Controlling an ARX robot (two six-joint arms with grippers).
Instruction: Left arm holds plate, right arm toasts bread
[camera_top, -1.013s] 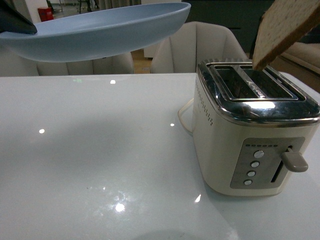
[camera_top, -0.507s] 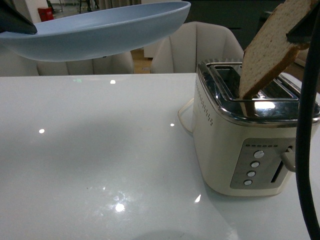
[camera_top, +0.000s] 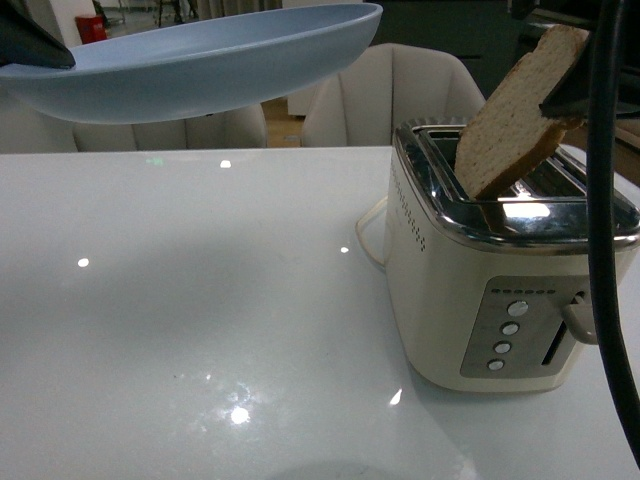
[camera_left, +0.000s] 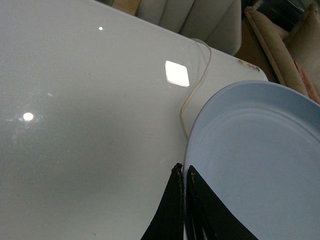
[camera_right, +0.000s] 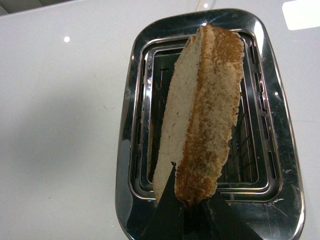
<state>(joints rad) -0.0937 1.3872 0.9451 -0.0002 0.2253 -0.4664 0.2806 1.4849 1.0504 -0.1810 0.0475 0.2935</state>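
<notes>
My left gripper (camera_left: 183, 170) is shut on the rim of the pale blue plate (camera_left: 260, 165), which hangs empty in the air at the upper left of the front view, plate (camera_top: 200, 60). The dark tip of the left gripper (camera_top: 30, 45) shows at the plate's left edge. My right gripper (camera_right: 189, 200) is shut on the crust end of the bread (camera_right: 200, 115). The bread (camera_top: 510, 120) leans tilted, its lower end inside a slot of the cream toaster (camera_top: 500, 270). The right gripper (camera_top: 585, 90) sits at the bread's upper end.
The toaster's chrome top (camera_right: 135, 125) has slots with wire racks. Its lever (camera_top: 580, 320) and buttons (camera_top: 505, 335) face me. A thick black cable (camera_top: 605, 250) hangs at the right. A cream cord (camera_left: 192, 95) runs over the white glossy table (camera_top: 200, 300). Pale chairs (camera_top: 390, 90) stand behind.
The bread has come down and leftward, from just above the toaster's right slot into a slot. The right gripper and its cable have entered the view. The plate has stayed still.
</notes>
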